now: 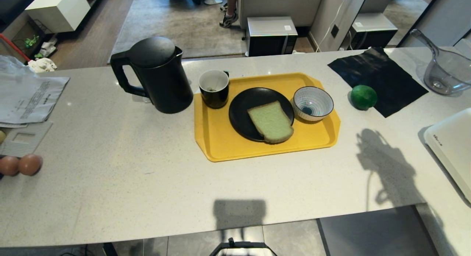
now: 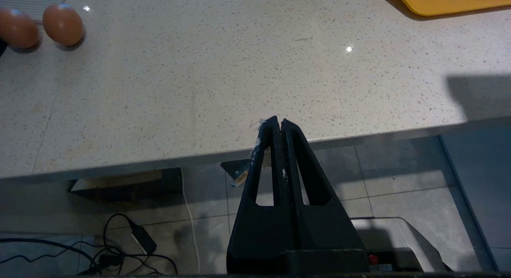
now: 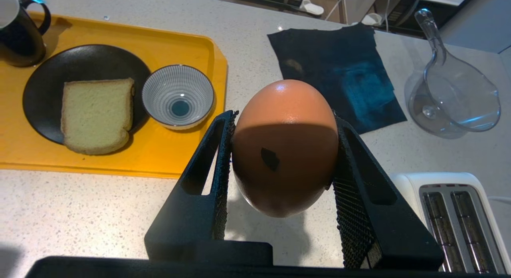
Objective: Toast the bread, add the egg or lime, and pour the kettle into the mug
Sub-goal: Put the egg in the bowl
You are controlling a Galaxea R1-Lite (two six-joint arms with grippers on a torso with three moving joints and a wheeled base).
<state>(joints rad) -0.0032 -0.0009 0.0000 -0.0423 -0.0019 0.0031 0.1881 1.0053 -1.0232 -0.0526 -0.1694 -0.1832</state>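
Right tool: clamped on the egg, held above the speckled bench, near the white toaster.
Left tool: pressed shut, empty, hanging at the bench's near edge.
Bread: on the black plate in the yellow tray.
Mug: on the tray's far left corner.
Kettle: on the bench, just left of the tray.
Lime: on the bench, touching the black cloth.
Striped bowl: on the tray, right of the plate.
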